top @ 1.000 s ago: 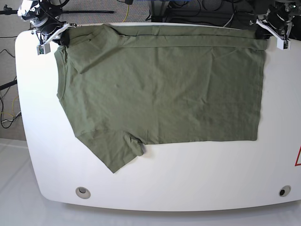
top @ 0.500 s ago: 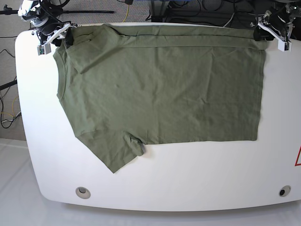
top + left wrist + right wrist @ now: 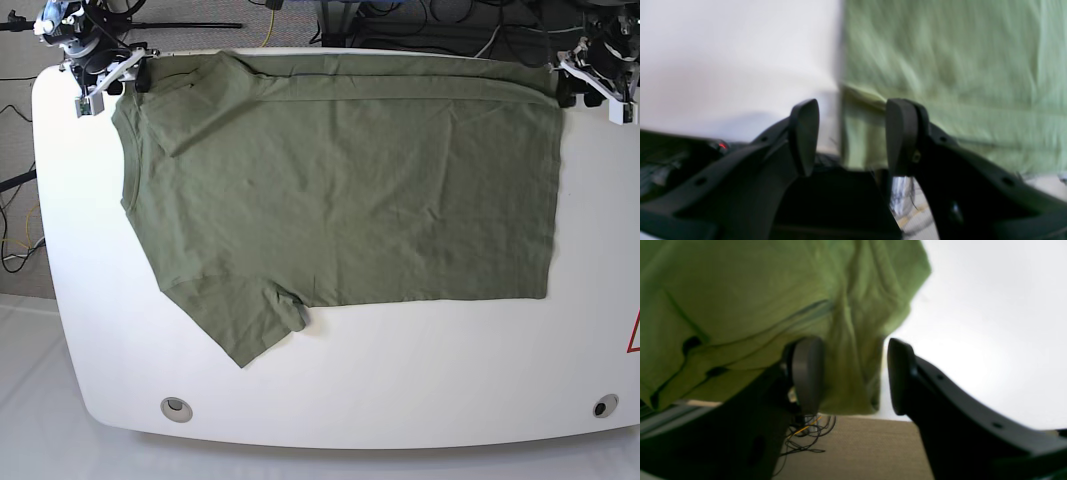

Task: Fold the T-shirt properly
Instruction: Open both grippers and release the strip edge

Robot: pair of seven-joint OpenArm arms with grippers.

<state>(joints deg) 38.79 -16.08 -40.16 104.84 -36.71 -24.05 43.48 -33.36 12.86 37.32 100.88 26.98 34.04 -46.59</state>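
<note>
The olive-green T-shirt (image 3: 340,190) lies spread flat on the white table (image 3: 400,380), with a narrow strip folded over along its far edge and one sleeve pointing toward the front left. My right gripper (image 3: 135,78) is at the shirt's far left corner. In the right wrist view it (image 3: 853,373) is open, with the shirt (image 3: 740,290) lying loose between and beyond the fingers. My left gripper (image 3: 565,92) is at the far right corner. In the left wrist view it (image 3: 851,136) is open, with the shirt's edge (image 3: 940,66) lying past the fingertips.
Two round holes (image 3: 177,407) (image 3: 604,406) sit near the table's front edge. Cables and stands (image 3: 400,20) lie on the floor behind the table. A red-edged sign (image 3: 634,335) shows at the right edge. The table's far edge runs right beside both grippers.
Both grippers have opened and let go of the shirt's far corners. The left gripper has drawn off to the right and the right gripper has hardly moved. The shirt's far edge has settled on the table.
</note>
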